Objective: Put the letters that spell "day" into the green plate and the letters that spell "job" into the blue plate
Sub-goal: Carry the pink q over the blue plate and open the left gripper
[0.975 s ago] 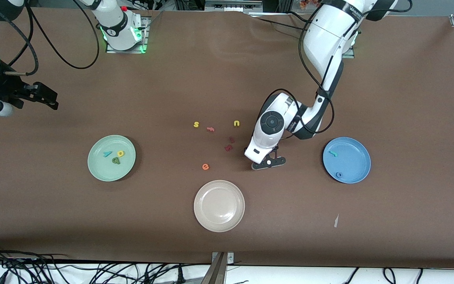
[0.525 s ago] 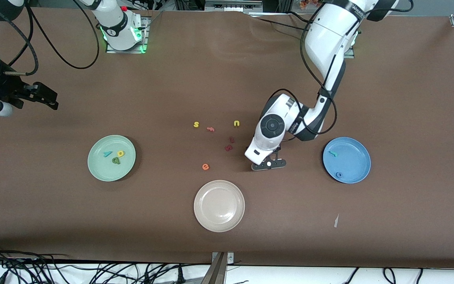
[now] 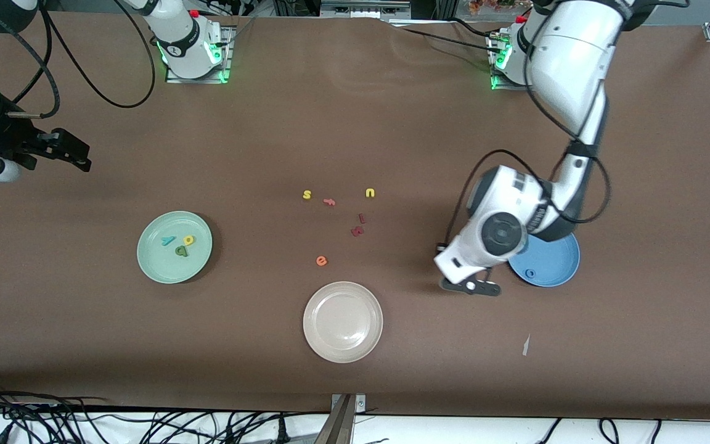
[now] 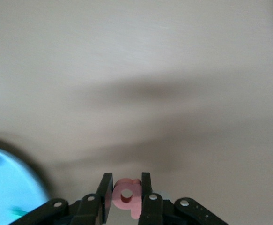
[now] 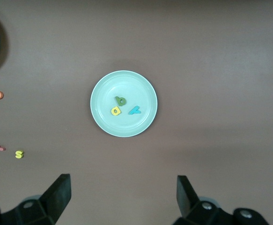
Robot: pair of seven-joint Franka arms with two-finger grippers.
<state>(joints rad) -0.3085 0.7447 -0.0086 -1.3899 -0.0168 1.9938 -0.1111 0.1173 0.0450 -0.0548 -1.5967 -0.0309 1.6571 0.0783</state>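
My left gripper (image 3: 471, 287) is shut on the salmon-pink bowl-and-stem letter (image 4: 127, 194), which sits between its fingers. It hangs over bare table right beside the blue plate (image 3: 555, 266). The arm covers part of that plate. The blue ring "o" (image 3: 530, 273) lies in it, and a teal bit (image 4: 17, 212) shows in the plate (image 4: 5, 187) in the left wrist view. The green plate (image 3: 151, 265) holds the teal "y" (image 3: 169, 240), the yellow letter (image 3: 189, 239) and the dark green letter (image 3: 181, 250). My right gripper (image 5: 122, 187) waits open, high over bare table.
A beige plate (image 3: 342, 354) lies nearest the front camera. Loose letters lie mid-table: yellow "s" (image 3: 307, 195), pink "f" (image 3: 329, 201), yellow "u" (image 3: 370, 193), two dark red ones (image 3: 358, 231), orange "e" (image 3: 322, 261). A white scrap (image 3: 526, 345) lies near the blue plate.
My left arm has swung from beside the dark red letters toward its own end of the table, and it now covers part of the blue plate. The right arm has not moved.
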